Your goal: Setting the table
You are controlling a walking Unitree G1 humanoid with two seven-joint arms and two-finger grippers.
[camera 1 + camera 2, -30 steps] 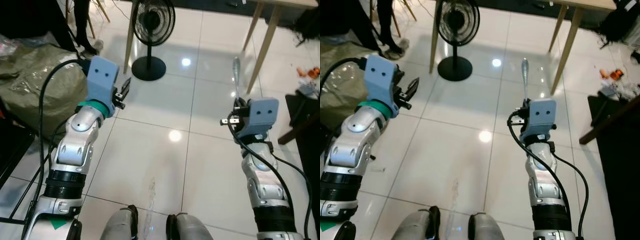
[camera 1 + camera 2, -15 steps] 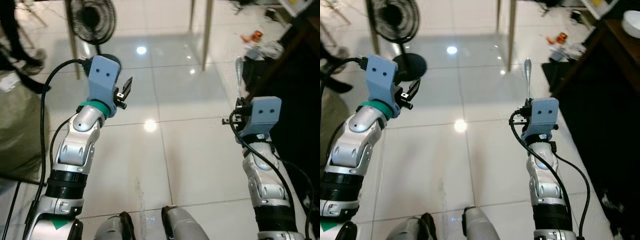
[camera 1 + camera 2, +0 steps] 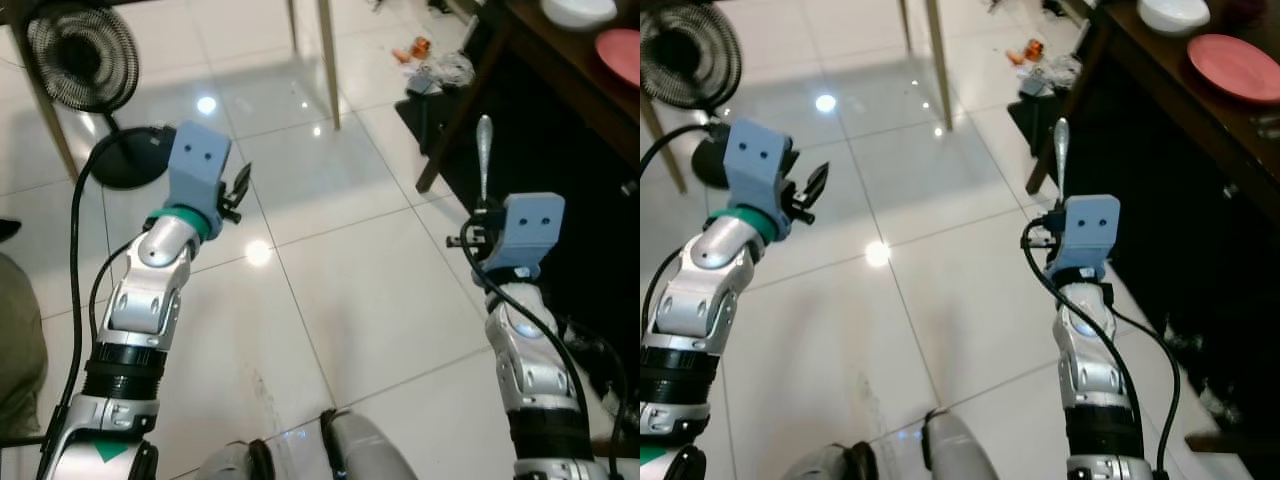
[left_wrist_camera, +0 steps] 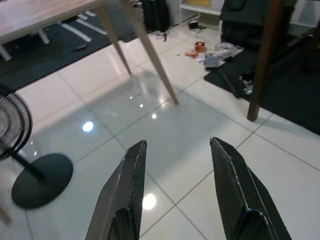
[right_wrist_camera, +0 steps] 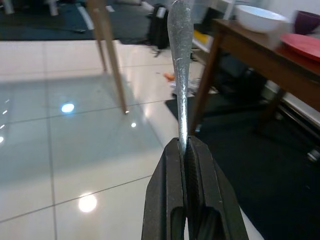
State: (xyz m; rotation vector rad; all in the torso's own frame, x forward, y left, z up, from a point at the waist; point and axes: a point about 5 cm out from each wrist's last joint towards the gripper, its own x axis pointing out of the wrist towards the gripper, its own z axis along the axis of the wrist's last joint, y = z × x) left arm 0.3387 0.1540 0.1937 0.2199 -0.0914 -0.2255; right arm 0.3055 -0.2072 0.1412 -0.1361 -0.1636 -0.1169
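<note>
My right gripper (image 3: 487, 207) is shut on a silver piece of cutlery (image 3: 484, 150), which stands upright above its fingers (image 5: 170, 165); its rounded end (image 5: 180, 30) points up. A dark wooden table (image 3: 1160, 75) stands ahead on the right, carrying a red plate (image 3: 1238, 65) and a white bowl (image 3: 1173, 14). The right gripper hangs over the floor, short of that table's edge. My left gripper (image 3: 238, 185) is raised on the left, open and holding nothing, its two fingers (image 4: 127, 190) spread over the white tiles.
A black standing fan (image 3: 85, 60) is at the far left. Light wooden table legs (image 3: 328, 60) stand behind. Small clutter (image 3: 435, 70) lies on the floor by a dark mat (image 4: 290, 100) near the dark table's leg. White tiles stretch ahead.
The camera has swung to the right: the fan slid to the picture's left and the dark table with plate and bowl came into view. Both grippers have moved along with the camera.
</note>
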